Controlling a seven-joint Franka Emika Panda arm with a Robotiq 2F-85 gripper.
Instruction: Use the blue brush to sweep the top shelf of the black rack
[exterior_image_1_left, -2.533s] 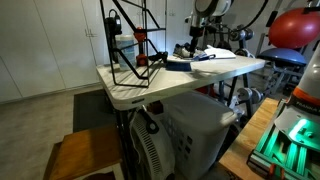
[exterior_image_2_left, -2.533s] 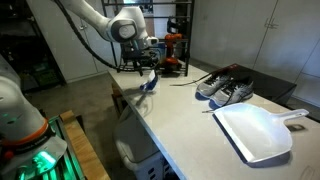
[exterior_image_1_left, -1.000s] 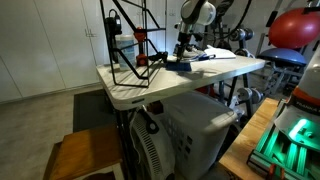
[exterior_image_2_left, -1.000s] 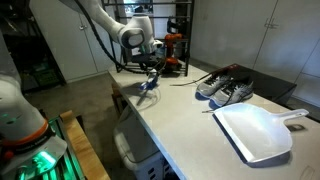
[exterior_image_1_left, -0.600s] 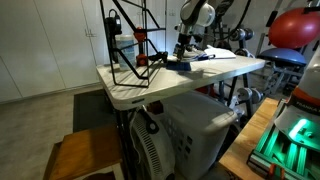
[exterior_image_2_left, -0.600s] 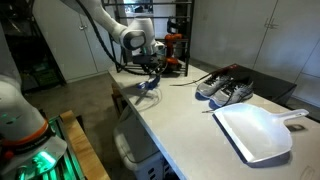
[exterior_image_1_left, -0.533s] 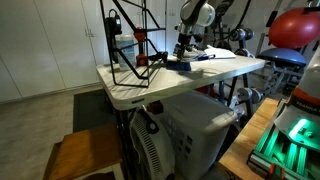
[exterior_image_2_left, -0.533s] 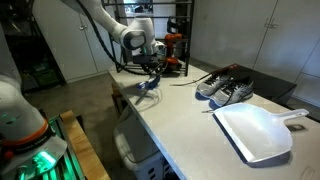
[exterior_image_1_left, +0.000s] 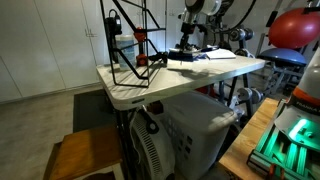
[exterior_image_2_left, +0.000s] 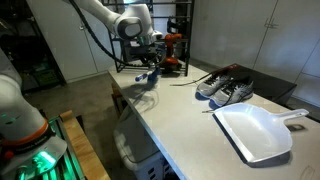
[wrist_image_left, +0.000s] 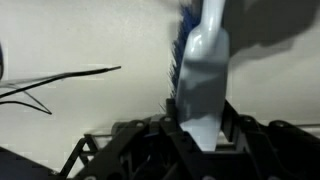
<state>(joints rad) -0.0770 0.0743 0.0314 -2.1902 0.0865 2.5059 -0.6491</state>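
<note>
Wrist view: end effector (wrist_image_left: 200, 122) clamped on the blue brush (wrist_image_left: 204, 62) over the table (wrist_image_left: 70, 35)

White folding table (exterior_image_1_left: 130, 93), pale cabinet doors (exterior_image_1_left: 40, 45), grey floor (exterior_image_1_left: 35, 115), red exercise ball (exterior_image_1_left: 296, 27)

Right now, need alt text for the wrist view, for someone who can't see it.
The gripper comes in from the bottom edge, closed on the blue brush, which extends up the frame with dark bristles along its left side. Behind it is the pale table, with thin black lines at the left; the picture is blurred.
</note>
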